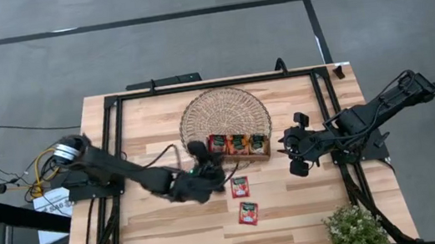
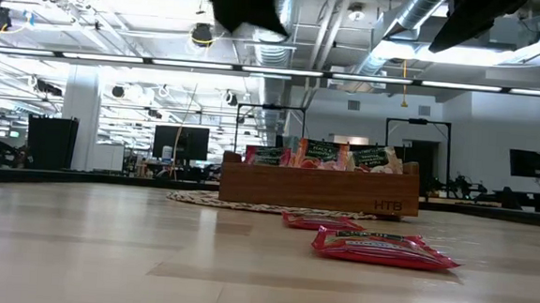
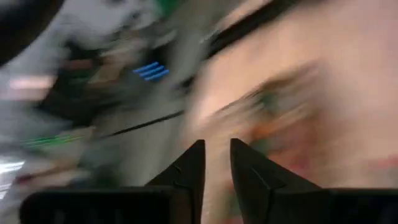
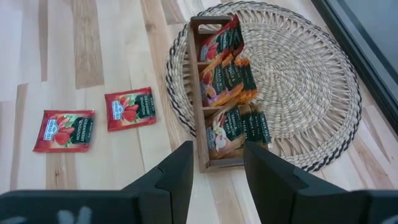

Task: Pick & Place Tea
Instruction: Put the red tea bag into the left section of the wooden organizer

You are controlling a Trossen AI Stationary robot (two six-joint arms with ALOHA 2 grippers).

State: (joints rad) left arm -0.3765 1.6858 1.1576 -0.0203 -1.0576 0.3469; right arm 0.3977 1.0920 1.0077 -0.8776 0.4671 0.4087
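Two red tea sachets (image 1: pixel 240 187) lie mid-frame on the tabletop (image 1: pixel 157 239), between the left end effector (image 1: pixel 204 177), fingers slightly apart, and the right end effector (image 1: pixel 296 152), fingers apart.

Count: 2 red tea sachets loose on the table, one (image 1: pixel 240 187) nearer the tray, one (image 1: pixel 249 213) farther out. 1 wooden tray (image 1: pixel 240 156), 3 compartments, all stuffed with sachets; exact number inside unreadable. 1 woven round mat (image 1: pixel 224 110). 1 potted plant (image 1: pixel 356 230). 2 arms.
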